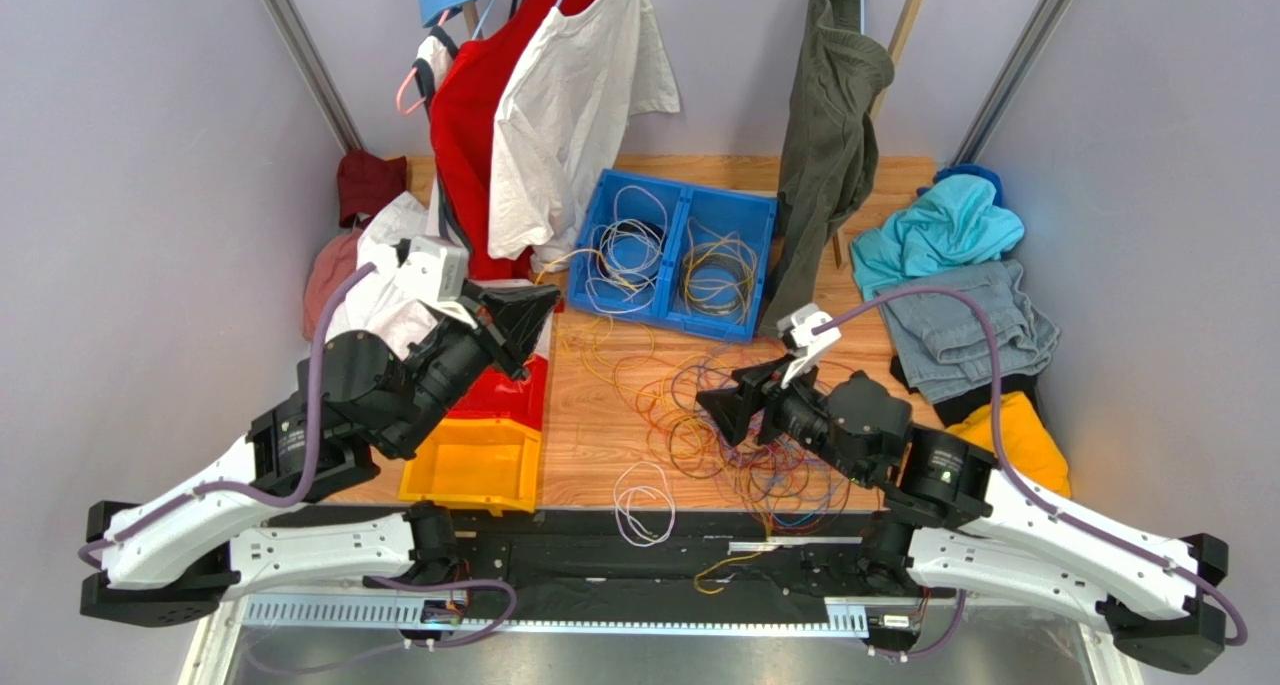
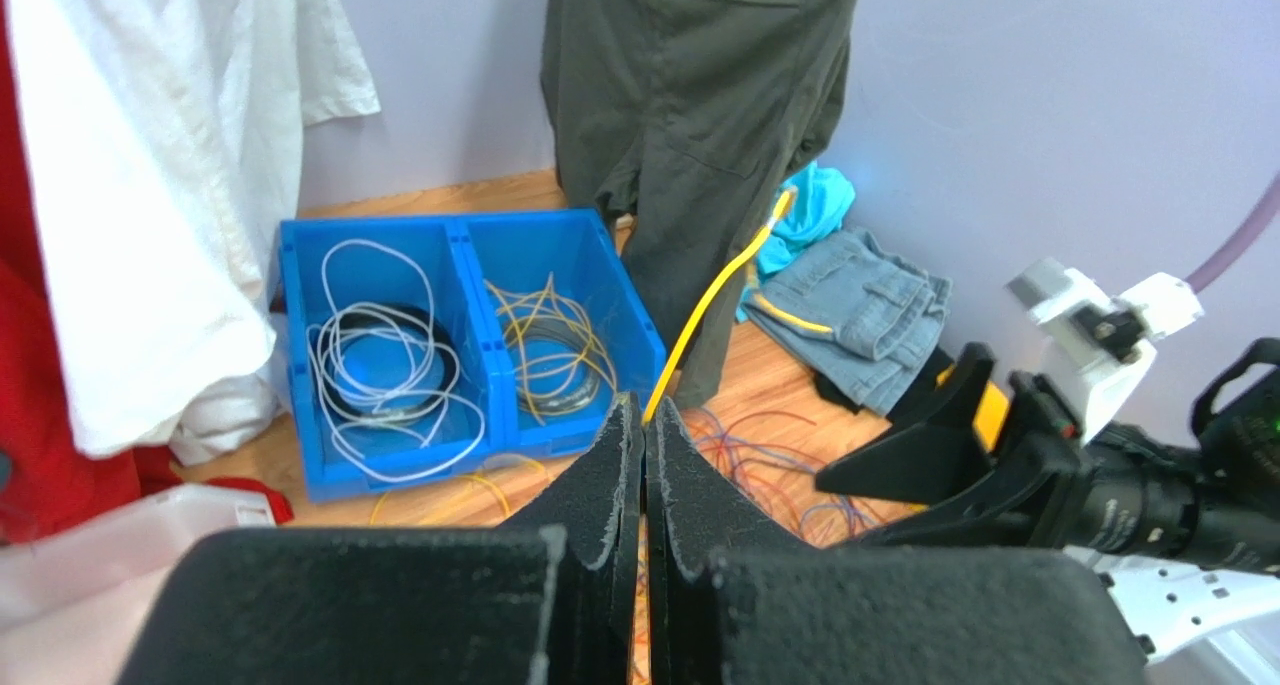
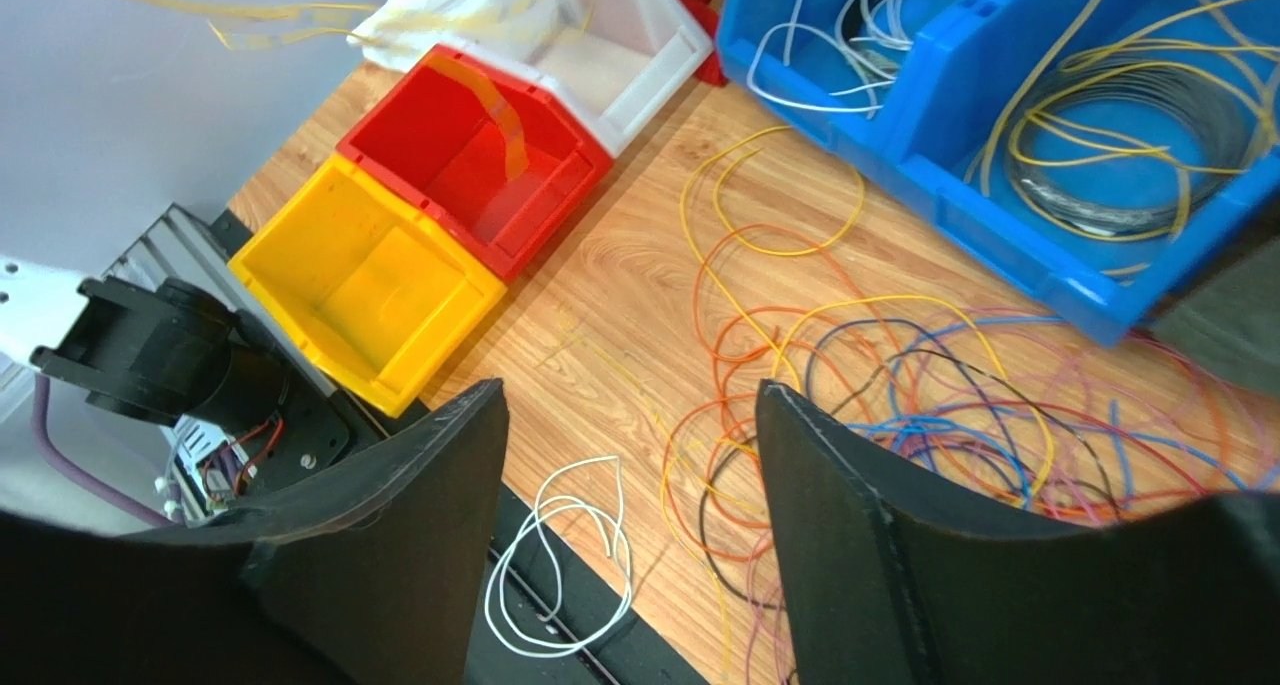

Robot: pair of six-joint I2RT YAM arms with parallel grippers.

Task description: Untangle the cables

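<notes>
**A:** Our left hand (image 2: pixel 643 415) is pinched shut on one yellow cable (image 2: pixel 718 288), which climbs toward the upper right of its wrist view. Where does it likely lead?

**B:** Into the tangle (image 1: pixel 759 445) on the bench (image 1: pixel 601 400), at lower centre of the overhead view. Our right hand (image 3: pixel 631 400) hangs over it, fingers wide with nothing between them.

**A:** Then we should draw the yellow one up slowly and watch what rises with it.

**B:** Agreed. If other colours lift too, we'd pin the heap with the right hand rather than tug, since a hard pull would probably tighten knots.

**A:** Once free, we'd judge it belongs with the yellow coils (image 1: pixel 718 273) in the blue bin (image 1: pixel 672 258), at upper centre.
</notes>
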